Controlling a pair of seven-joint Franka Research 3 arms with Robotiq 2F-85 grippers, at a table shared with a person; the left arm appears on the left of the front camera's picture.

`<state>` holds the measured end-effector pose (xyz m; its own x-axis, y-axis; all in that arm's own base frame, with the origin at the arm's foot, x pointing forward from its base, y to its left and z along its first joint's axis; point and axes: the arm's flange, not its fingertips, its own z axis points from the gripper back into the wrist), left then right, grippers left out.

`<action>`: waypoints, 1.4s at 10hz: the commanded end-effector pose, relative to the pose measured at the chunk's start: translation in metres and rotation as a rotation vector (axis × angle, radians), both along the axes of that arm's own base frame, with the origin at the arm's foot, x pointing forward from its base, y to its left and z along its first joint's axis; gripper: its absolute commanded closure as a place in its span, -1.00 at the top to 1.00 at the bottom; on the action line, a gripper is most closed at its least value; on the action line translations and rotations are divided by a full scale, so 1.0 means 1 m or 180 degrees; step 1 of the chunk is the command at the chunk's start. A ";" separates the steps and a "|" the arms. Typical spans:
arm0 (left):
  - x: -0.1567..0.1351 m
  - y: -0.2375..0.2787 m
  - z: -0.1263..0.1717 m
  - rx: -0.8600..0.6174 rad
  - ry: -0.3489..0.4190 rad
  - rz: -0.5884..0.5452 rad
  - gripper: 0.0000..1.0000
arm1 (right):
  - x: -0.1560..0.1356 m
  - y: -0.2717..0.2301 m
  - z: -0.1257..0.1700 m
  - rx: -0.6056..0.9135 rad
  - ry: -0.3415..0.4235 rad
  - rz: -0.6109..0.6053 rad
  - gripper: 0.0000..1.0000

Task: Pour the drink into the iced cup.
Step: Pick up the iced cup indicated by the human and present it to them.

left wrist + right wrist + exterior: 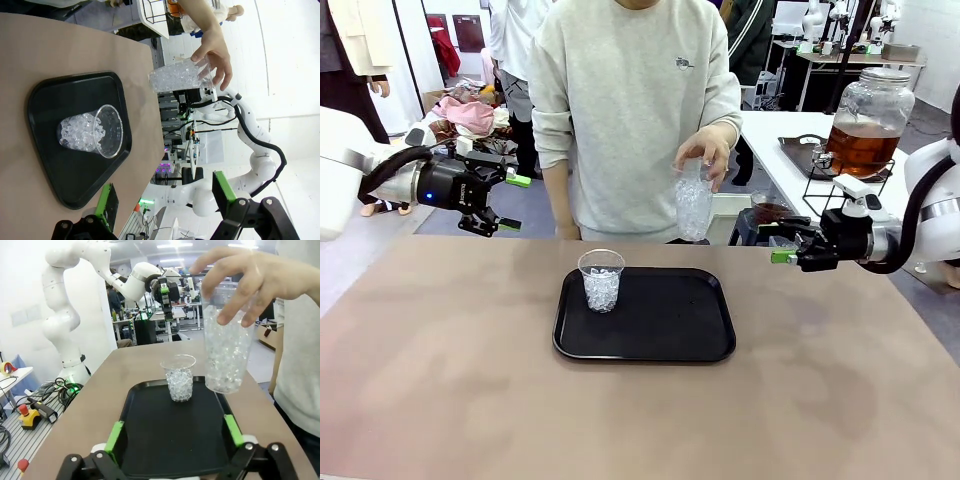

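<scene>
In the front view, the left gripper (513, 203) and right gripper (778, 244) are seen wide open and empty at the far left and right. An iced cup (601, 280) is set on the tray's (650, 345) left. A second ice-filled cup (694, 205) is held by a person's hand (705, 150) beyond it. The amber drink (860, 148) is kept in a jar (868, 95) far right. In the left wrist view, then the right, the jaws are shown wide and empty.

Bright, even indoor light; ceiling strips (172, 246) glare in right wrist view; wrist views bend at edges.

Smooth, matt bench (440, 380); black tray (660, 322) of faintly glossy plastic (by the look); iced cup (601, 280) clear, shiny plastic.
</scene>
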<state>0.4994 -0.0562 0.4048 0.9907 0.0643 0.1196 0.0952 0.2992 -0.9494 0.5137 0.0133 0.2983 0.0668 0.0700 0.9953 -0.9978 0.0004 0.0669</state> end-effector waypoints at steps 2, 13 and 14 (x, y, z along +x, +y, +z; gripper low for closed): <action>0.000 -0.001 0.001 0.0006 -0.0012 0.0008 1.00 | 0.002 0.000 0.000 -0.0004 0.0013 0.0006 1.00; 0.000 -0.001 0.001 0.0006 -0.0012 0.0008 1.00 | 0.002 0.000 0.000 -0.0004 0.0013 0.0006 1.00; 0.000 -0.001 0.001 0.0006 -0.0012 0.0008 1.00 | 0.002 0.000 0.000 -0.0004 0.0013 0.0006 1.00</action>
